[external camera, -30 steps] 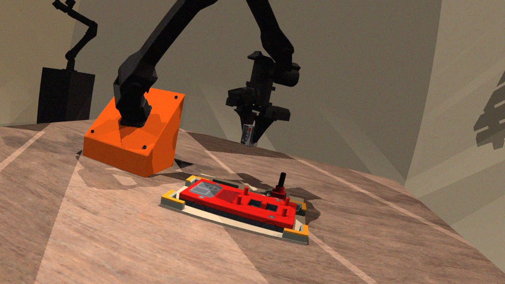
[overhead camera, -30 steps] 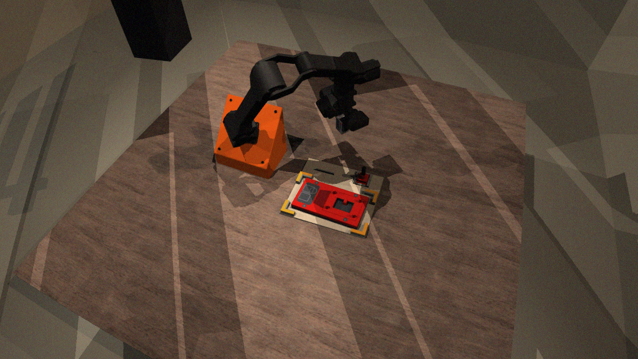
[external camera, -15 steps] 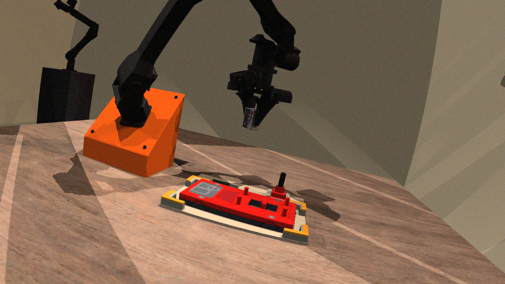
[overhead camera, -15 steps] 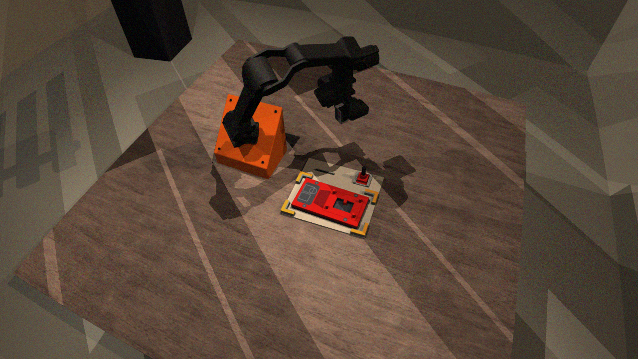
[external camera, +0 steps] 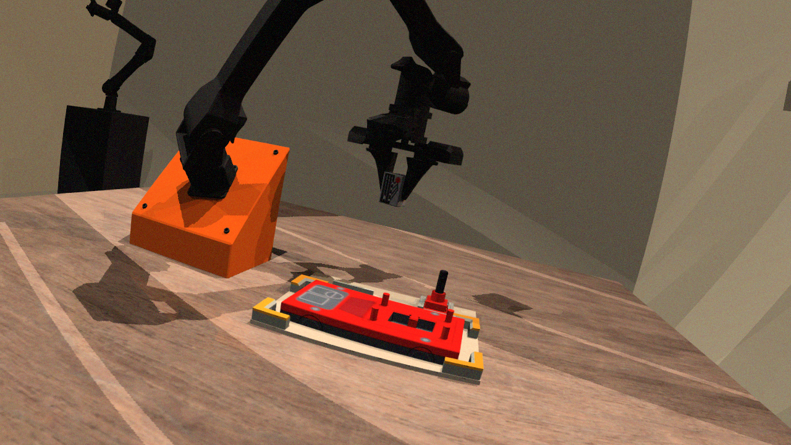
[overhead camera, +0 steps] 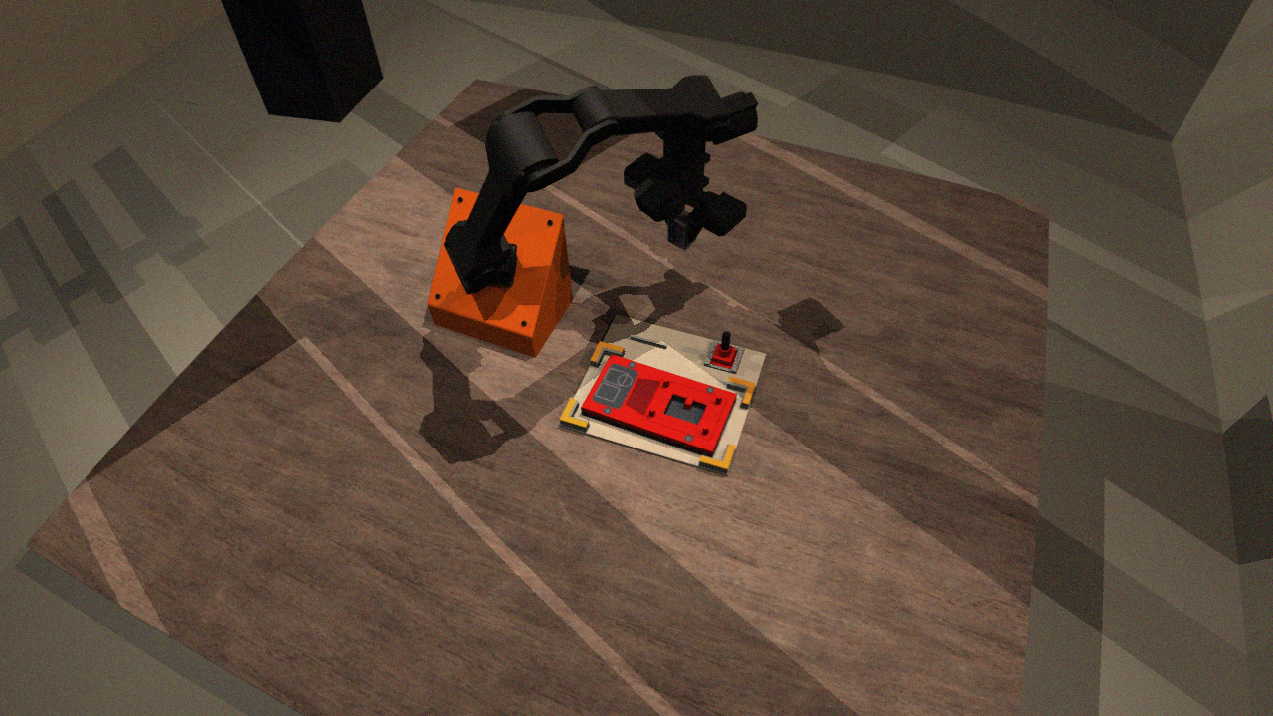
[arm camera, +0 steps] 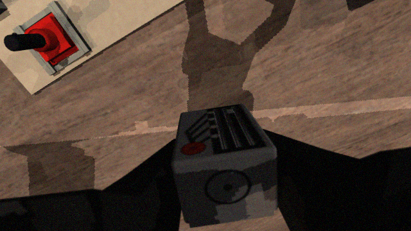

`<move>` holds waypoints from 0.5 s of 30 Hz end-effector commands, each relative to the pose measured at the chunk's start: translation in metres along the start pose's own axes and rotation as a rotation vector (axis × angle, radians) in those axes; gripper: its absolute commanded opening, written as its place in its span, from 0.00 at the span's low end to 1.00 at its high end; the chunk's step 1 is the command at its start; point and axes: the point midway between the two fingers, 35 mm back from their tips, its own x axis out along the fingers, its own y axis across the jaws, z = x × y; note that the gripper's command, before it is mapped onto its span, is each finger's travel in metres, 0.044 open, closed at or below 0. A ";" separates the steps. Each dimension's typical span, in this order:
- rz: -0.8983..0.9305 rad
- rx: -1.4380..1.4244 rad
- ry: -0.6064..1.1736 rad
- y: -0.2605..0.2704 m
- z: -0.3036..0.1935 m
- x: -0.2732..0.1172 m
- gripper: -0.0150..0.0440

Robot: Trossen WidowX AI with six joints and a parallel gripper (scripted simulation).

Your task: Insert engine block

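Note:
The grey engine block (overhead camera: 683,233) (external camera: 392,189) (arm camera: 225,187) has dark grooves and a red disc on one face, and a circle on another. My gripper (external camera: 395,182) (arm camera: 218,142) is shut on it and holds it in the air, high above the table, behind the car body. The red car body (overhead camera: 634,417) (external camera: 353,317) lies flat on a beige plate (overhead camera: 662,356) (external camera: 359,346) (arm camera: 112,19). Its dark opening (overhead camera: 683,413) (external camera: 398,317) is empty, with a small red rib (overhead camera: 687,402) (external camera: 413,320) at it. Which side of the block has the slot is unclear.
A red part with an upright black stick (overhead camera: 726,340) (external camera: 441,282) (arm camera: 24,42) stands in a grey holder at the plate's back right. Yellow-topped brackets stand around the car body, and several red pegs rise from it. The orange arm base (overhead camera: 534,258) (external camera: 248,221) is at the left.

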 end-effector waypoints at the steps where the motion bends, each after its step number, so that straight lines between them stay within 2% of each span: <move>1: 0.004 -0.132 -0.007 0.000 0.000 0.002 0.25; 15: 0.002 -0.617 -0.015 0.000 0.000 0.005 0.25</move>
